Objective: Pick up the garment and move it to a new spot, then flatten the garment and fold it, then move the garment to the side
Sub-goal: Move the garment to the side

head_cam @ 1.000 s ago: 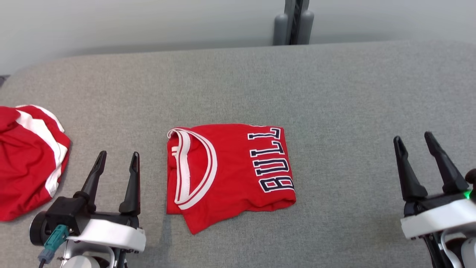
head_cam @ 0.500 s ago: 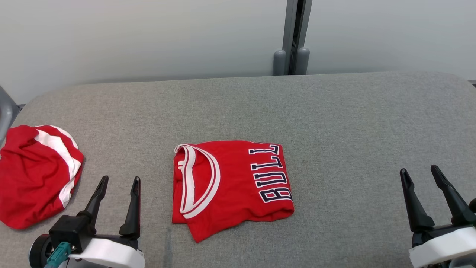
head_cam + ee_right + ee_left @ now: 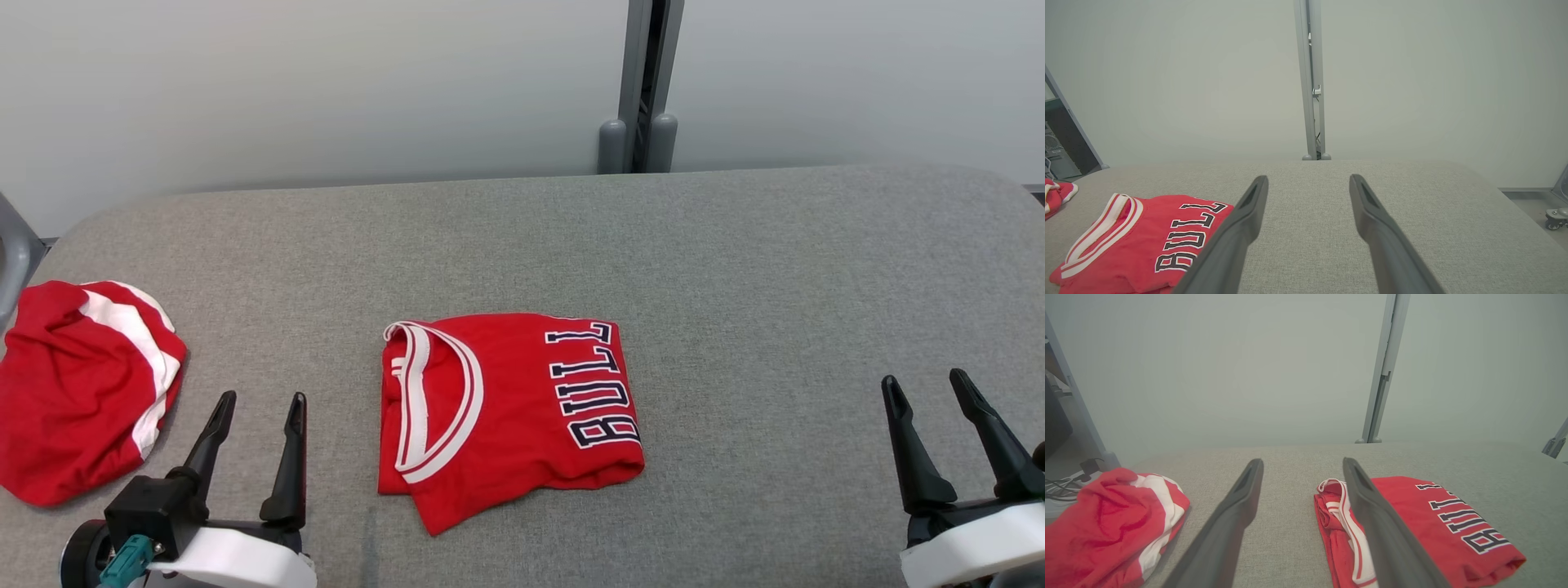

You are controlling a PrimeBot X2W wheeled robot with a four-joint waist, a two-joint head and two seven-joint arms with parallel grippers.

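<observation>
One table (image 3: 735,269): grey cloth top, runs under and ahead of the left fingers (image 3: 290,457) and the right fingers (image 3: 914,449).
Folded jersey (image 3: 506,416): red, white-trimmed neck, dark lettering. Lies flat on the table between the two sets of fingers, just right of the left fingers, well apart from the right fingers. One corner pokes out at its near edge.
Crumpled garment (image 3: 77,392): red and white heap, outward of the left fingers, near them, not touching.
Left fingers: spread wide, holding nothing, tips pointing past the jersey's neck side.
Right fingers: spread wide, holding nothing, bare table ahead.
Stage (judged): fold looks done; move to the side not yet made.
Risk: a pinch that takes only the top layer would open the fold. Dragging over the cloth top would bunch the layers. Carrying leftward could land it on the heap.
Change: head camera has tipped up, more wall in view. Jersey keeps the same fold and spot; both sets of fingers as wide as before.
</observation>
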